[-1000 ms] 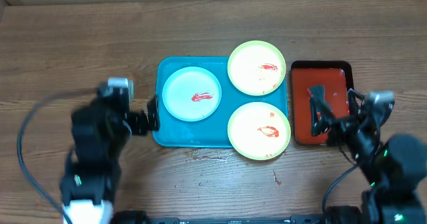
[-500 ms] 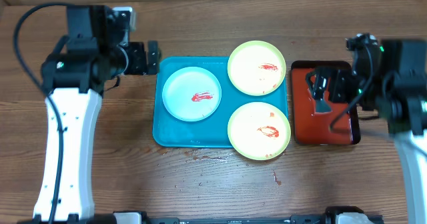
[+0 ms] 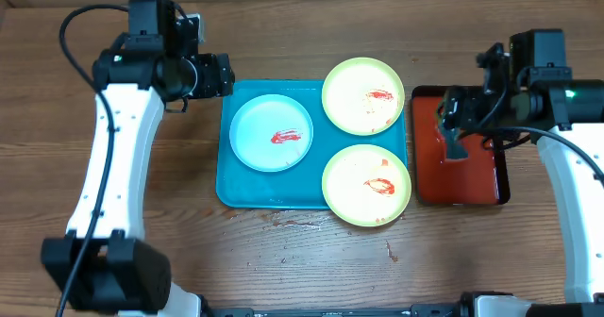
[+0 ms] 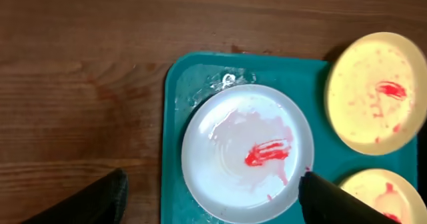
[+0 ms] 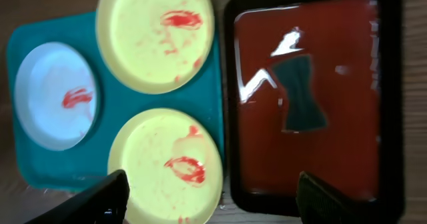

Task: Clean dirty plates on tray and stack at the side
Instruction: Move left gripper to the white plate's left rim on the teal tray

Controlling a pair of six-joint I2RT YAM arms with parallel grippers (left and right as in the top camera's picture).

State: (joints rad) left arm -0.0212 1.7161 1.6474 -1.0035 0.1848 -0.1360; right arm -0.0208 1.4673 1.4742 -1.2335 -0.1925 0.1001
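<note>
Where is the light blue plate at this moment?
Overhead, the light blue plate lies on the left half of the turquoise tray, with the upper yellow-green plate and the lower yellow-green plate to its right.

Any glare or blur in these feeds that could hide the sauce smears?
Overhead: sharp, evenly lit, smears on the plates clear. Left wrist: slightly soft, small glint on the tray beside the blue plate. Right wrist: soft, white glare streaks on the red tray, none over the plates.

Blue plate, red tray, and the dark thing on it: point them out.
Blue plate (image 3: pixel 270 124), overhead view, centre above smear.
Red tray (image 5: pixel 333 157), right wrist view, bare floor.
Dark thing (image 5: pixel 301 94), right wrist view, its middle.
</note>
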